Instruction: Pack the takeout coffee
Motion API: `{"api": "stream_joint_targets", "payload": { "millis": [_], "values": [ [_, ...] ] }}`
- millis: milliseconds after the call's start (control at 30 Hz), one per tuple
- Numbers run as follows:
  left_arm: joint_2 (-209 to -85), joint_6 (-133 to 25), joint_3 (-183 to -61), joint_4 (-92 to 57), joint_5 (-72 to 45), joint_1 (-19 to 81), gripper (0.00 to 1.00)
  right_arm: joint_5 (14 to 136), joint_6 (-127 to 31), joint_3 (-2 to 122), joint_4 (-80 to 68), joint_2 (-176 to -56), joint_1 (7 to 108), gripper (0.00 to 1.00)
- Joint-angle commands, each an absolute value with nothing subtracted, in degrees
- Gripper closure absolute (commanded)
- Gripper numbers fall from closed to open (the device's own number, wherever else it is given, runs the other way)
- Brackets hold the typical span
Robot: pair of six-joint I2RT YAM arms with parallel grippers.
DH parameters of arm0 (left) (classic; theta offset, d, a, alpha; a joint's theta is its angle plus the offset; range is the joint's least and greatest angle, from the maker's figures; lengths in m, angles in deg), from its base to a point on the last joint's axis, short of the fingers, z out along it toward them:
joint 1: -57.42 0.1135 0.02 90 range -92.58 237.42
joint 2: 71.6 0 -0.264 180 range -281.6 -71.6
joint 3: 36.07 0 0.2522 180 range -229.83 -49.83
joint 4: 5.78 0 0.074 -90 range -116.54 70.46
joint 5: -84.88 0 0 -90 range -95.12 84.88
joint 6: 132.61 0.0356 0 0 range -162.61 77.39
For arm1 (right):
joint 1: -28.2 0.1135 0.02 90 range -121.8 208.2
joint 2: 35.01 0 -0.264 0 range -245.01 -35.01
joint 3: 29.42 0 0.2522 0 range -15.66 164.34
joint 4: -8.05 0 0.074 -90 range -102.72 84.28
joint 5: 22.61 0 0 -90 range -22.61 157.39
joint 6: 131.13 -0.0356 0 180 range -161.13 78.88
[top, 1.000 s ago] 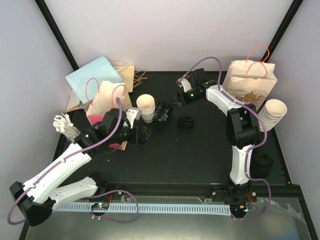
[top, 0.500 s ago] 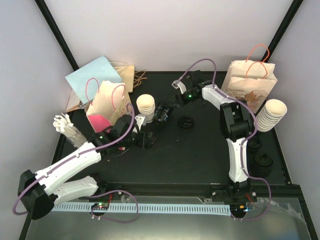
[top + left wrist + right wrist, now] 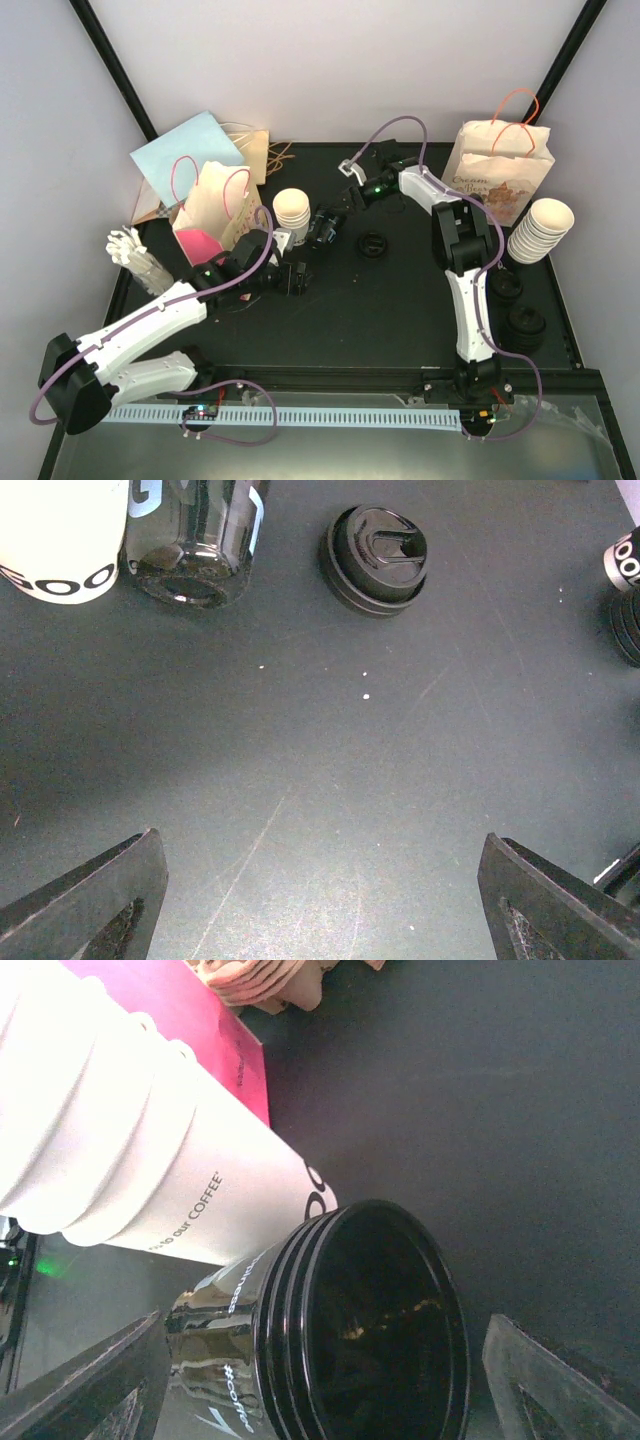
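Status of the pack: early, by my reading, with nothing you can count as packed. The dark cup (image 3: 322,226) lies on its side on the surface touching the stack of white paper cups (image 3: 291,212). Its mouth is uncovered and faces the right wrist camera. The loose black lid (image 3: 373,244) lies apart from it, on bare surface to its right. The open paper bag (image 3: 215,205) with pink handles stands near the left rear, with something pink (image 3: 197,243) showing on its outer side and no cup visible inside. Left to do, as I judge it: lid onto cup, cup into bag. The right gripper (image 3: 320,1370) has its fingers spread wide and empty, the dark cup's rim lying between them in its own view but not clamped. The left gripper (image 3: 320,880) also has its fingers spread wide and holds nothing, low over bare surface just short of the two cups. Other stock: a printed paper bag (image 3: 500,170) at right rear, a second cup stack (image 3: 540,230) beside it, black lid stacks (image 3: 524,327) near the right edge, a blue sheet (image 3: 185,150) at left rear, and a pale bundle (image 3: 130,250) too small to identify. The surface (image 3: 380,320) is matte black, scratched and flecked with white specks. The room has plain pale walls, black corner posts and a pale slotted rail (image 3: 330,415) along the near edge.
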State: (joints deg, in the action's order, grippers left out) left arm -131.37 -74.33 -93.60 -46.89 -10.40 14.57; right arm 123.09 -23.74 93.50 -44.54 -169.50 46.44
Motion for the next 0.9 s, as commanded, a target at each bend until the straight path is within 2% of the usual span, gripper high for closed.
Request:
{"api": "stream_joint_targets", "payload": {
  "millis": [0, 367, 767, 867],
  "values": [
    [-131.2, -74.96, -93.43, -45.4, -9.01, 14.24, 0.12, 128.2, -20.83, 94.46, -47.29, -170.77, 46.1, 0.12],
    [-131.08, -75.18, -92.77, -45.2, -9.08, 14.27, 0.12, 131.51, -17.46, 93.56, -51.53, -171.44, 47.16, 0.14],
    [-130.26, -75.05, -92.25, -45.56, -8.64, 14.26, 0.12, 132.44, -16.87, 85.73, -49.32, -166.58, 47.35, 0.28],
    [-130.27, -74.96, -92.2, -45.63, -8.71, 14.25, 0.12, 132.36, -17.48, 83.42, -47.85, -165.08, 47.36, 0.35]
  ]
}}
